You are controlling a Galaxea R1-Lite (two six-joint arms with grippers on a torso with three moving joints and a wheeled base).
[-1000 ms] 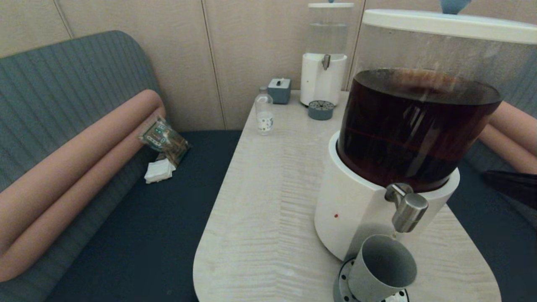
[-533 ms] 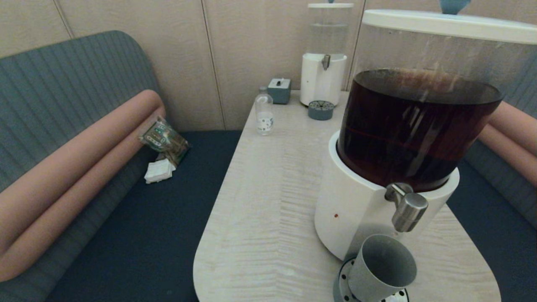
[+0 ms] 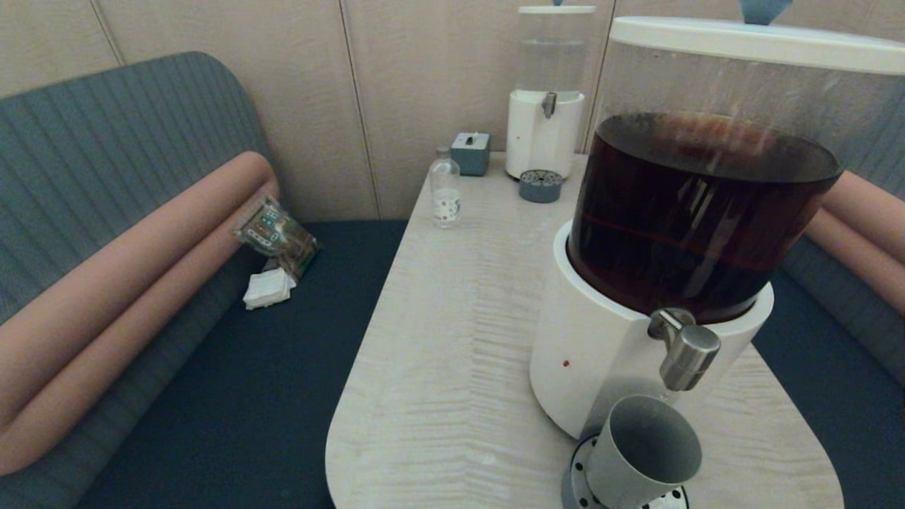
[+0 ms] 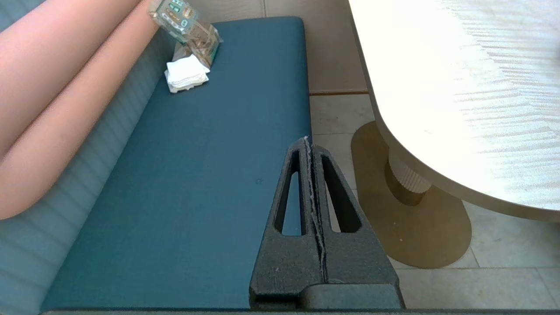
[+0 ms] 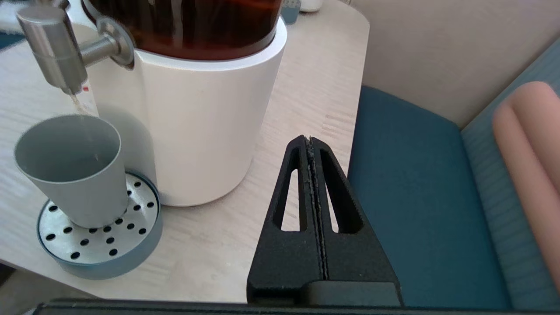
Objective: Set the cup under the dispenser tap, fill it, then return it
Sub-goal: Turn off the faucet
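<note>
Off-table, right tool [image 5: 309, 140] closed, empty, beside dispenser; left tool [image 4: 306, 140] seemingly parked, closed over bench

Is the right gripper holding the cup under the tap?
No. In the right wrist view the right gripper is shut on nothing, apart from the cup, which stands alone on the perforated drip tray.
</note>
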